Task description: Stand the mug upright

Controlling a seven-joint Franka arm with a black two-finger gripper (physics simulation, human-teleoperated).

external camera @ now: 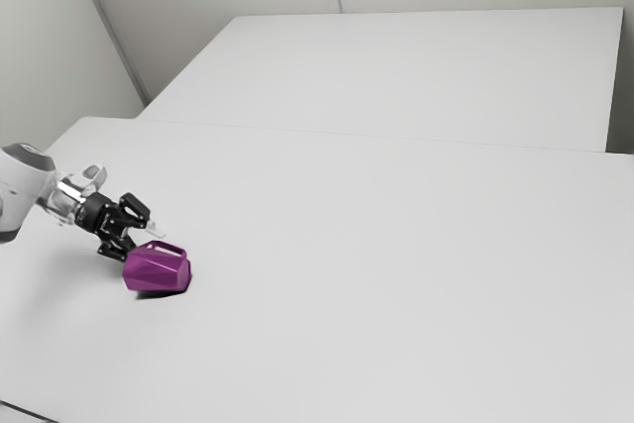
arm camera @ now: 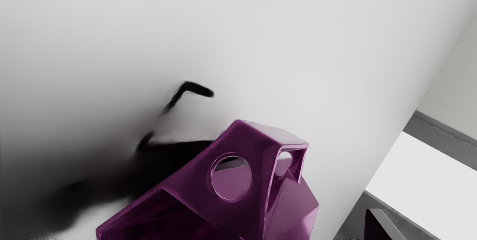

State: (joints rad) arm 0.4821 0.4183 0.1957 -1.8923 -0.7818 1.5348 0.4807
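The purple faceted mug lies on its side on the white table, its handle uppermost. Beside it, at the exterior view's left, is my gripper, its two fingers spread apart and the lower one close to the mug. In the wrist view the mug is near my open gripper, with its dark hollow toward the hand and a round hole in its handle part. One fingertip stands apart from the mug; the other is hidden or outside that view. Whether the lower finger touches the mug, I cannot tell.
The white tabletop stretches away toward the exterior view's right. Behind it lies another white surface, with pale walls beyond. Dark shadows of the hand and mug fall on the table beside the mug.
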